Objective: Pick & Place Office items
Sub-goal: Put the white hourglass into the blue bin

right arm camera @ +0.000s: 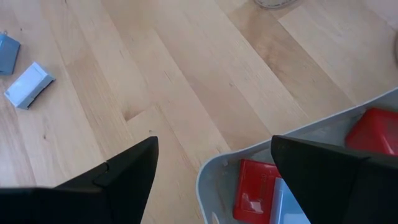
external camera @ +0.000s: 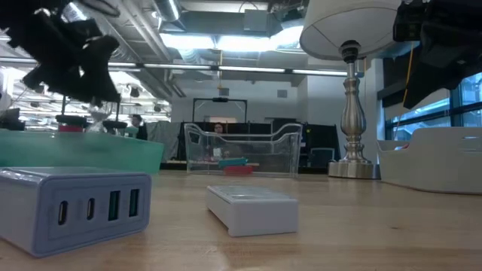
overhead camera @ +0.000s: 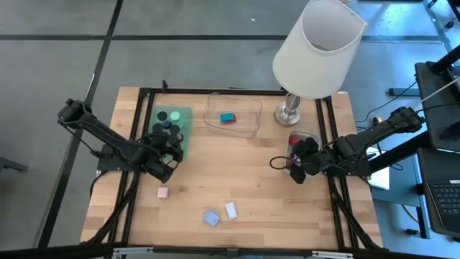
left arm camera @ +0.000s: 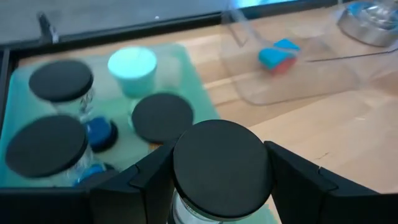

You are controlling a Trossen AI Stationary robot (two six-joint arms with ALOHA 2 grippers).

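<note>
My left gripper (overhead camera: 167,152) hovers at the near edge of the green tray (overhead camera: 181,115), shut on a black-lidded round jar (left arm camera: 221,165). Several more black-lidded jars (left arm camera: 61,81) and one with a pale teal lid (left arm camera: 132,62) stand in that tray. My right gripper (overhead camera: 296,171) is open and empty above the near-left corner of the grey tray (right arm camera: 208,171), which holds red blocks (right arm camera: 254,190). A pink block (overhead camera: 162,192) and a light-blue and a white piece lie flat on the table. A teal block on a red one (overhead camera: 228,118) sits in the clear tray (overhead camera: 248,124). My left gripper pinches the black-lidded jar just under its lid (left arm camera: 221,205), one finger (left arm camera: 146,177) on each side. The fingers slant down from the table's left. The jar stands upright in the hold; whether its base is clear of the tray is hidden below the lid.
A big white lamp (overhead camera: 316,50) stands on its metal base (overhead camera: 289,113) at the far edge, between the clear and grey trays. A black frame rail (overhead camera: 136,173) runs along the table's left and right sides. Bare wood (overhead camera: 230,169) lies between the two grippers.
</note>
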